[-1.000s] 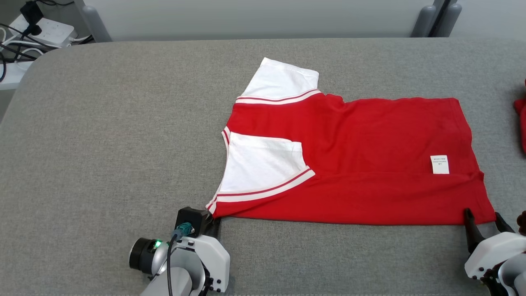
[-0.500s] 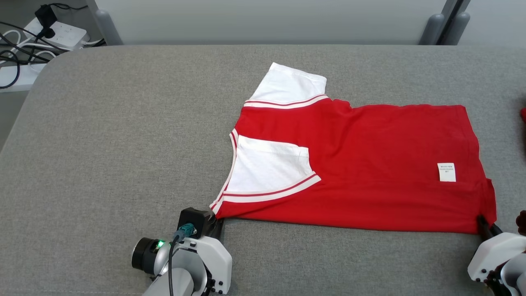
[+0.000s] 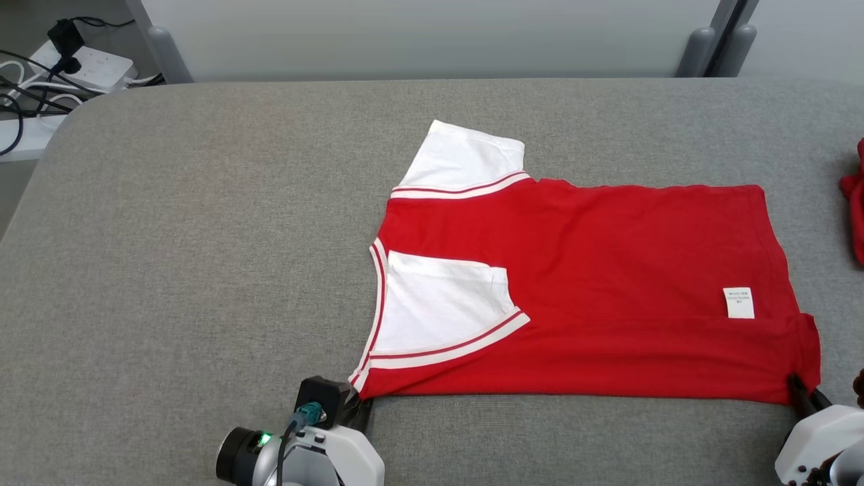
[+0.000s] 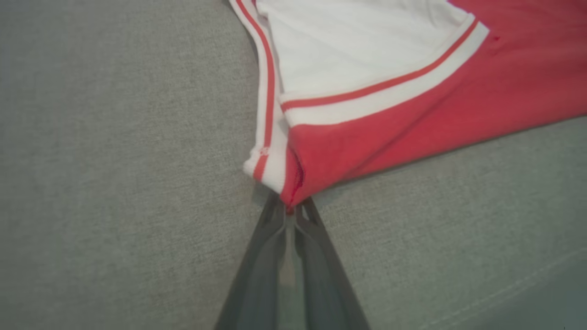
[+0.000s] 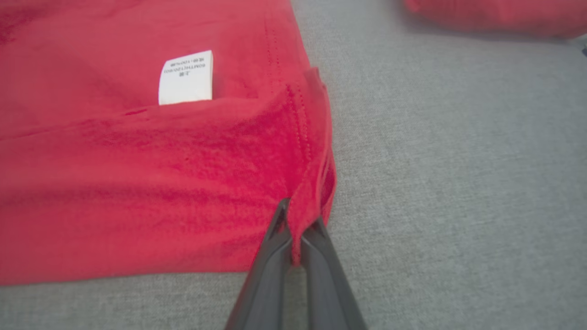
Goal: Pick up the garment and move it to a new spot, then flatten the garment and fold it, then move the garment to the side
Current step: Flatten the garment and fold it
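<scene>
Red-and-white garment point(image 3: 607, 283) lies flat on the grey tabletop point(image 3: 202, 270), right of centre, with its near fold line close to the front edge.

Head view: left gripper point(image 3: 358, 403) sits at the collar-end corner, right gripper point(image 3: 800, 395) at the hem-end corner.

Left wrist view: fingers closed, pinching the striped corner point(image 4: 279, 183).

Right wrist view: fingers clamped on the bunched hem point(image 5: 312, 201).

Likely a release after straightening the near edge. Let go of both corners, and don't drag the folded-in white sleeve point(image 3: 445, 297) out of place.
</scene>
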